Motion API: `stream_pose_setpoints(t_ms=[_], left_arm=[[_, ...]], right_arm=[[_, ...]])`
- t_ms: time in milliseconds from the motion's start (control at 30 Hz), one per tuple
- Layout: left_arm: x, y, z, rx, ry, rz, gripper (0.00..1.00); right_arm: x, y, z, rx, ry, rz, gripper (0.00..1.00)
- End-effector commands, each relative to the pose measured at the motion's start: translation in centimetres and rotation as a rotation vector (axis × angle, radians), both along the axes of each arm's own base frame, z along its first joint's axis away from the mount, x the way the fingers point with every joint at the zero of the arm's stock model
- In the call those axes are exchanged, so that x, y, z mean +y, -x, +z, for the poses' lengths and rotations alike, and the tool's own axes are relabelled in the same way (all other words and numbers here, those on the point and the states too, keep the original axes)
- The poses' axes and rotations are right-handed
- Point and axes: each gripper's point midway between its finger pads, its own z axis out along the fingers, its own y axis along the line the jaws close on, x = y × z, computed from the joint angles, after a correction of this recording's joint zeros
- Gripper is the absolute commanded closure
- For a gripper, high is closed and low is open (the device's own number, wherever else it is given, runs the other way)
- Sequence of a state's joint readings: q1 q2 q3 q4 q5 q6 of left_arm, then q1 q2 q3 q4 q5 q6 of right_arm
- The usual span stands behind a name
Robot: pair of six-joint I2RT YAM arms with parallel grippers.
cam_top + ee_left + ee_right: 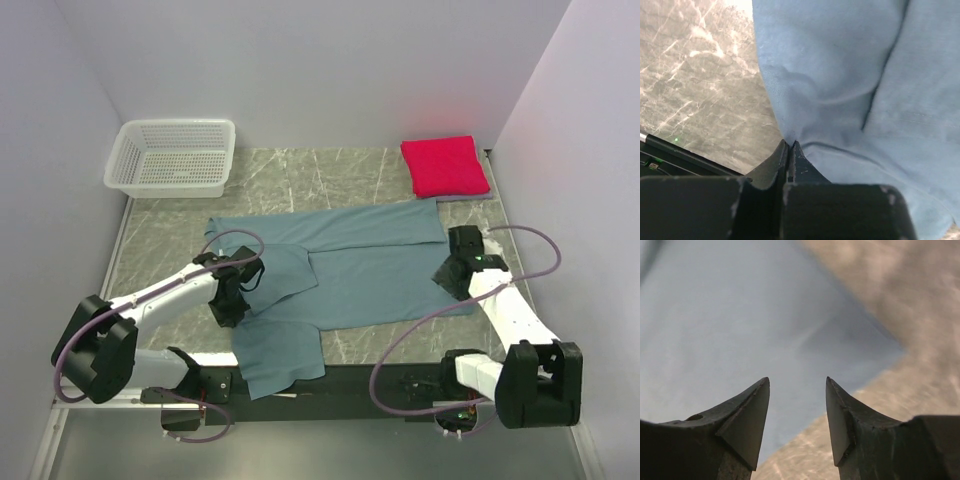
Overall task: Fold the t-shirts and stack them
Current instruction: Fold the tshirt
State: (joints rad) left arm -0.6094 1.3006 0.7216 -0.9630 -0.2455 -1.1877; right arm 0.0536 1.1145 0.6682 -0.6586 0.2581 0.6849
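Observation:
A teal-blue t-shirt [370, 265] lies spread across the middle of the table, its near left part hanging over the front edge. My left gripper [232, 300] is shut on a fold of this shirt [840, 75] at its left side; the jaws pinch the cloth. My right gripper [447, 277] is open and empty, hovering over the shirt's right corner [765, 320]. A crimson-pink t-shirt [444, 165] lies folded at the back right. A pale lavender edge [467, 199] shows just under it.
A white mesh basket [173, 155] stands at the back left corner. Grey walls close in the left, back and right sides. The marble table top [165, 235] shows left of the shirt and in the left wrist view [695, 85].

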Motion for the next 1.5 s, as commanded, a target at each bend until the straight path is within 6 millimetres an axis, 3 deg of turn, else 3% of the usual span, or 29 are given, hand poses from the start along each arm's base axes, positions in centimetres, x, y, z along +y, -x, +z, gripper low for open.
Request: stream_pose_setpoints(t_ms=[0,200,367,533,833,933,967,1067,1233,1467], left_arm=[[-0.1,-0.8,1.0,-0.041,0.004,-0.030,0.99],[-0.9,-0.7,0.7,-0.042,0.050,-0.074,1.00],[-0.3,-1.0,1.1,-0.071,0.034,-0.085,0.99],[-0.5,-1.1,1.3,-0.080,0.051,-0.092,0.99],[-0.4,-1.1,1.9,-0.089,0.054,-0.093,0.99],[-0.4,-1.0,2.2,-0.089,0.058,-0.092,0.99],[-0.4,-1.0,2.3,-0.090,0.058,-0.092,1.00],[-0.2,-0.8,2.7,-0.086,0.056,-0.091,0.99],[0.3,-0.1,3.2,-0.074,0.049,-0.086,0.99],[0.8,0.1,4.1,-0.081,0.063,-0.088,0.99]], right_arm=[[-2.2,2.0,-0.8,0.051,-0.019,-0.157,0.44],[-4.9,3.0,-1.3,0.042,-0.095,-0.326,0.44],[-6.3,3.1,-2.2,0.045,-0.093,-0.374,0.44],[-5.5,2.9,-4.1,0.082,-0.155,-0.361,0.48],[-4.9,2.7,-5.5,0.099,-0.196,-0.357,0.56],[-4.8,2.9,-5.8,0.112,-0.196,-0.354,0.69],[-4.9,3.0,-5.7,0.114,-0.191,-0.358,0.80],[-5.1,3.6,-5.2,0.128,-0.170,-0.367,1.00],[-6.0,4.9,-3.8,0.148,-0.109,-0.403,1.00],[-5.7,3.0,-1.1,0.063,-0.146,-0.374,1.00]])
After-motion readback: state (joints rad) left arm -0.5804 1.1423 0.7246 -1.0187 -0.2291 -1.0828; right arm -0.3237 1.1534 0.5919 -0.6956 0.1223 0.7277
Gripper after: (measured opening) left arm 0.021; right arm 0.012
